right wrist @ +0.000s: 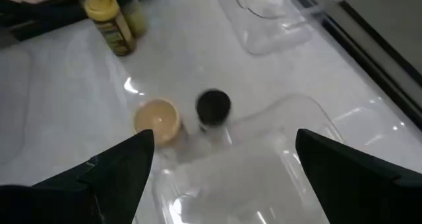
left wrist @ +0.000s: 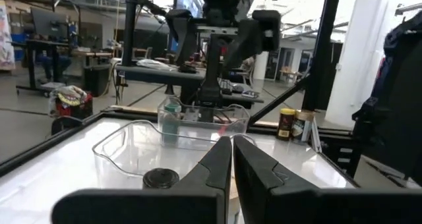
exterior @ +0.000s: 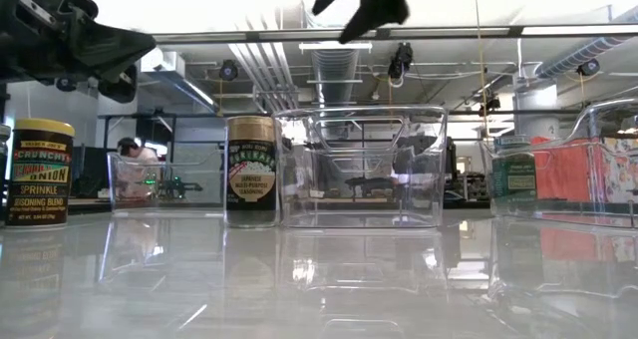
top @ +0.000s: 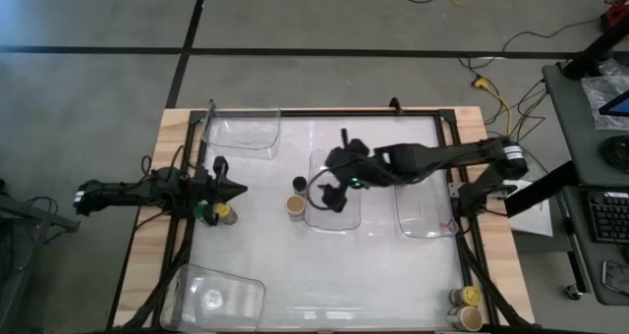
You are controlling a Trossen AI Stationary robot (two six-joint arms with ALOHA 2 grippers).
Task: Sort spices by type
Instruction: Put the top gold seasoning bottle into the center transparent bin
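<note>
High view is showing the bench [top: 324,275] with two arms reaching inward. The right gripper [top: 334,192] is hanging over the middle bin [top: 334,219], its fingers [right wrist: 119,168] standing wide apart with nothing between them. Just beside that bin, on the side toward the left arm, a black-lid jar [top: 299,184] and a tan-lid jar [top: 295,205] are standing close together on the bench; the right wrist view is looking down on the same pair, black lid [right wrist: 213,105] next to tan lid [right wrist: 157,116], just outside the bin's rim.

The left gripper [top: 238,188] is sitting near the bench's left edge, its fingers [left wrist: 214,161] pressed together and holding nothing. Right by its tip a yellow-lid jar [top: 224,213] and a green-lid jar [top: 204,213] are standing side by side; the yellow one is also showing in the right wrist view [right wrist: 109,23] and in the low view [exterior: 38,169].

Two more jars [top: 466,307] are sitting at the bench's near right corner, well apart from the rest. A second bin [top: 425,211] is lying just beside the middle one, a third [top: 242,130] toward the far left, and a fourth [top: 218,293] at the near left corner. In the left wrist view something green [left wrist: 170,118] is showing inside a clear bin [left wrist: 234,128], though I cannot tell which one.
</note>
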